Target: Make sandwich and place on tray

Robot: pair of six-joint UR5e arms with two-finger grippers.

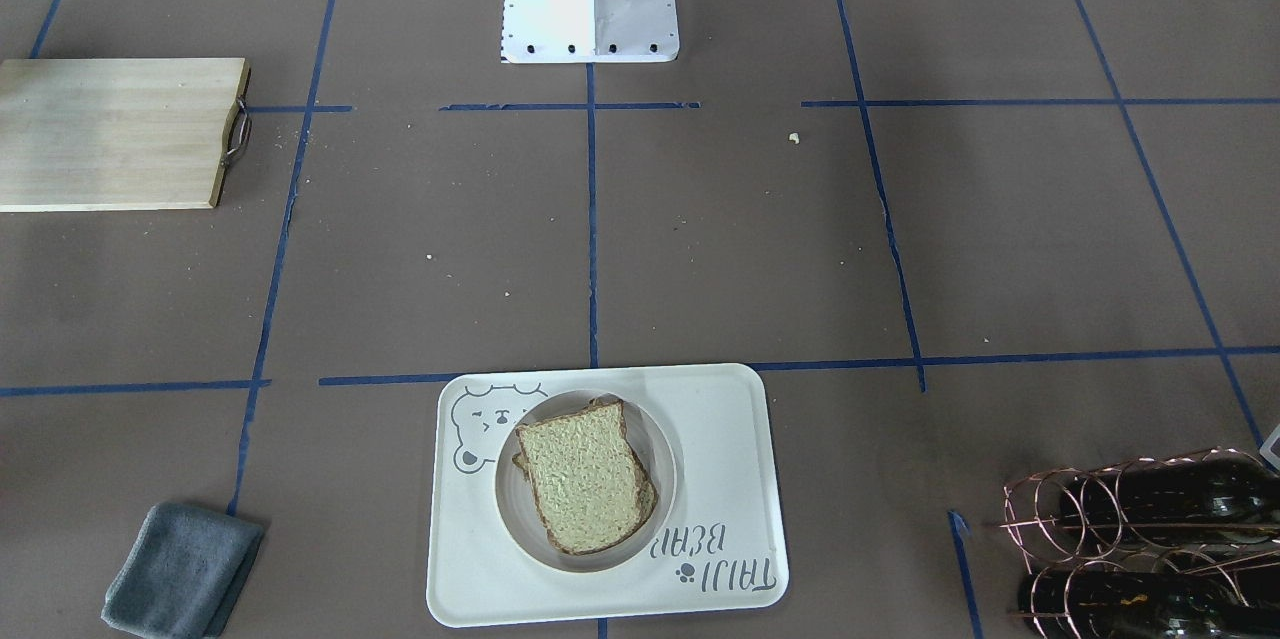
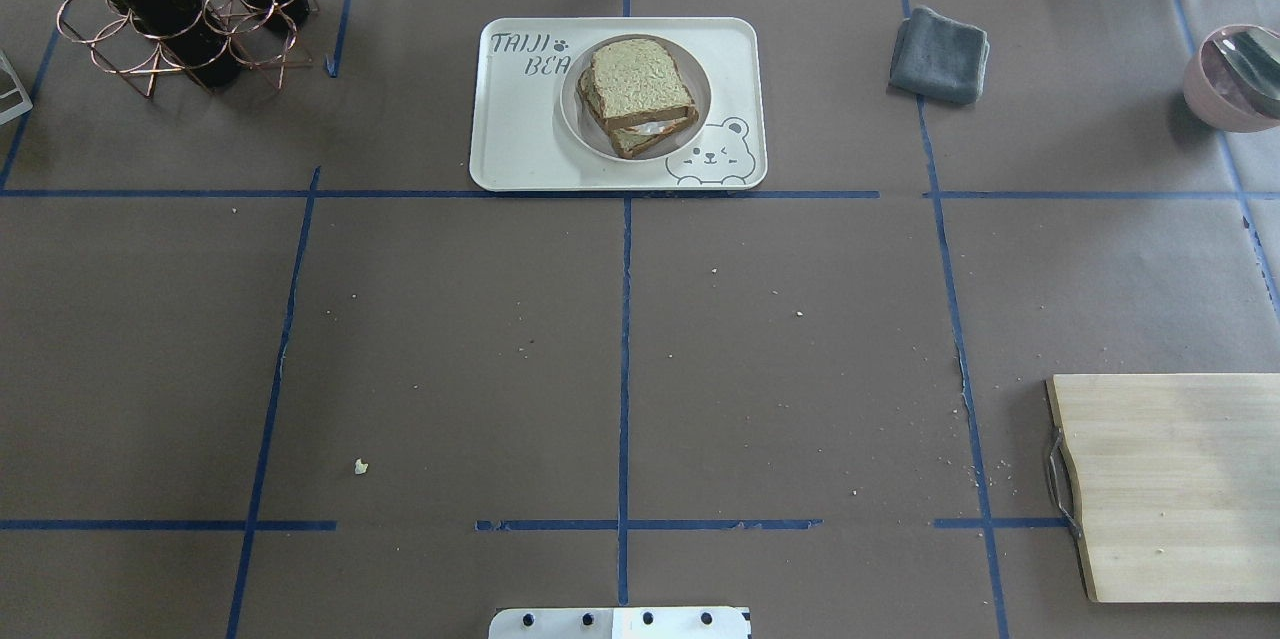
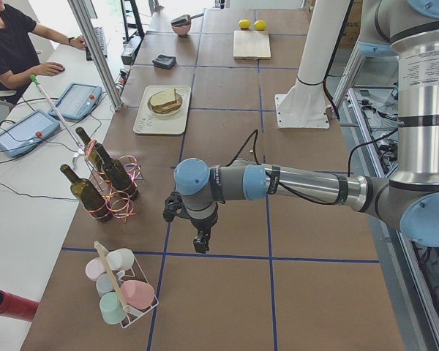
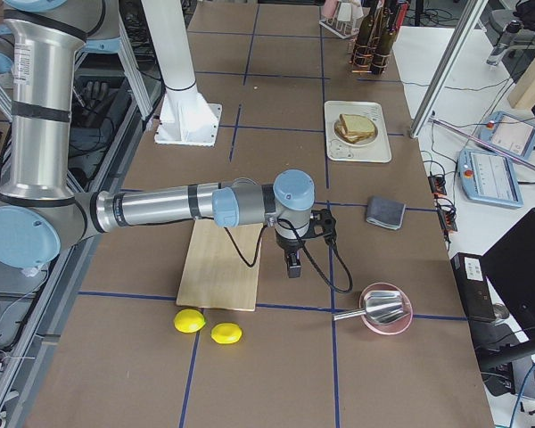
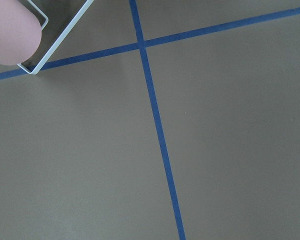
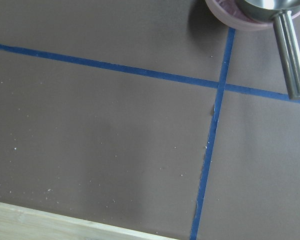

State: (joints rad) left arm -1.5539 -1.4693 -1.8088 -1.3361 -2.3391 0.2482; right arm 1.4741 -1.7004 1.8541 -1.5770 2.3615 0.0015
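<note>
The sandwich (image 1: 585,484), two slices of speckled bread with white egg showing between them in the overhead view (image 2: 640,94), lies on a small round plate (image 1: 510,511). The plate stands on the cream bear tray (image 1: 720,439) at the table's far middle (image 2: 510,139). No gripper shows in the overhead or front views. My left gripper (image 3: 200,245) hangs over bare table near the bottle rack, far from the tray. My right gripper (image 4: 292,267) hangs beside the cutting board. I cannot tell whether either is open or shut. Nothing shows in either one.
A wooden cutting board (image 2: 1170,479) lies on my right, and two lemons (image 4: 209,327) lie beyond it. A grey cloth (image 2: 940,54) and a pink bowl with a metal ladle (image 2: 1235,79) are at the far right. A copper rack with wine bottles (image 2: 170,9) stands at the far left. A wire cup rack (image 3: 121,289) stands to the left of it.
</note>
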